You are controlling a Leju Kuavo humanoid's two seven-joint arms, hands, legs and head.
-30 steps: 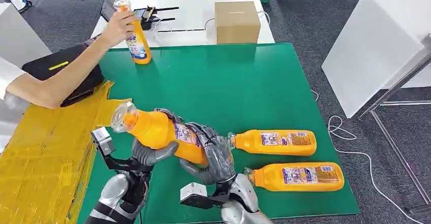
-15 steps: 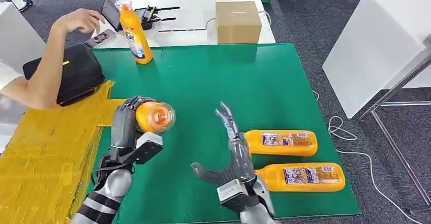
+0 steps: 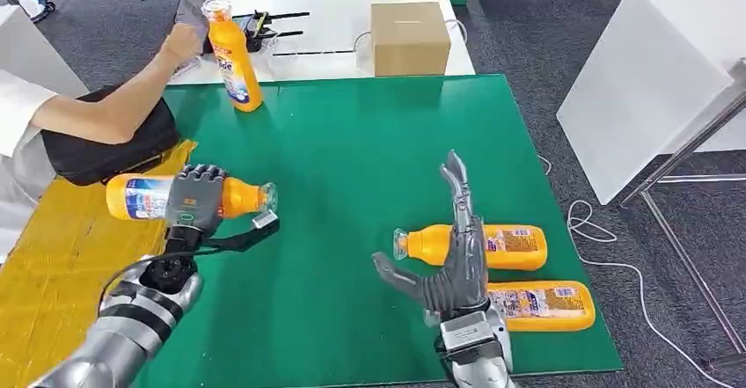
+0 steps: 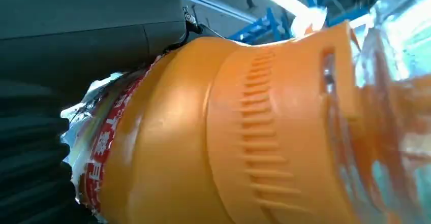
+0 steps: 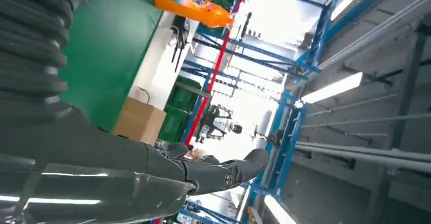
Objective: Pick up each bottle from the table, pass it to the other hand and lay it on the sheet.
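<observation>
My left hand (image 3: 195, 199) grips an orange bottle (image 3: 239, 197) around its middle and holds it level, cap end over the green mat (image 3: 352, 142), base end over the yellow sheet (image 3: 62, 274). In the left wrist view the orange bottle (image 4: 228, 132) is very close against my dark fingers (image 4: 76, 36). My right hand (image 3: 453, 260) is open, fingers spread and pointing away from me, in front of a bottle lying on the mat (image 3: 501, 245). A second lying bottle (image 3: 541, 305) is nearer the front edge. A third bottle (image 3: 233, 54) stands upright at the mat's far left.
A person's arm (image 3: 106, 111) reaches in from the left, hand (image 3: 185, 40) by the upright bottle's neck. A black bag (image 3: 88, 155) lies beside the sheet. A cardboard box (image 3: 409, 38) stands behind the mat. A white table (image 3: 651, 71) is at the right.
My left hand carried the bottle left to the sheet's edge and turned it level. My right hand drew back to the right, open. The person's hand came back to the upright bottle.
</observation>
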